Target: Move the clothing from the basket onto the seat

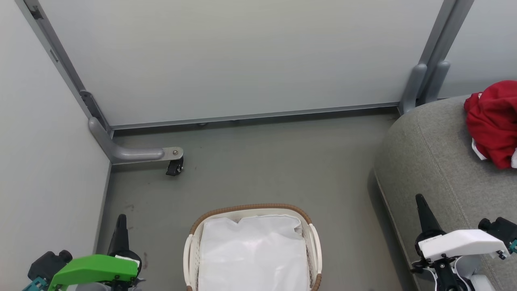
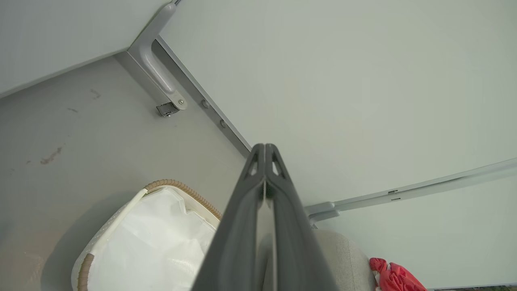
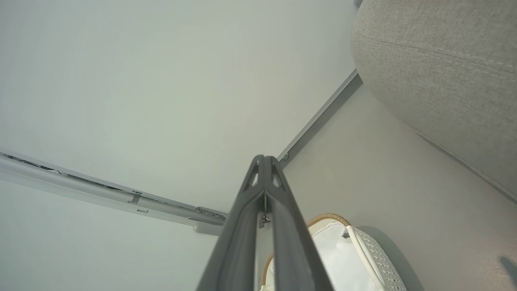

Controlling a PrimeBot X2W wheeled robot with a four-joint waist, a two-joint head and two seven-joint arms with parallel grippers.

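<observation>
While the left hand (image 2: 265, 161) and right hand (image 3: 263, 161) are each closed, empty, the clothing (image 1: 494, 121) lies on the seat (image 1: 436, 161), ahead-right of the nearer right hand; the basket (image 1: 250, 208) between them holds its liner (image 1: 252, 250).

- Before me, the grey floor (image 1: 262, 161) bears the basket (image 1: 250, 208), a white liner (image 1: 254, 250) spread inside it.
- On my right, the seat (image 1: 432, 161) stands on that floor, with the clothing (image 1: 492, 121) heaped on it.
</observation>
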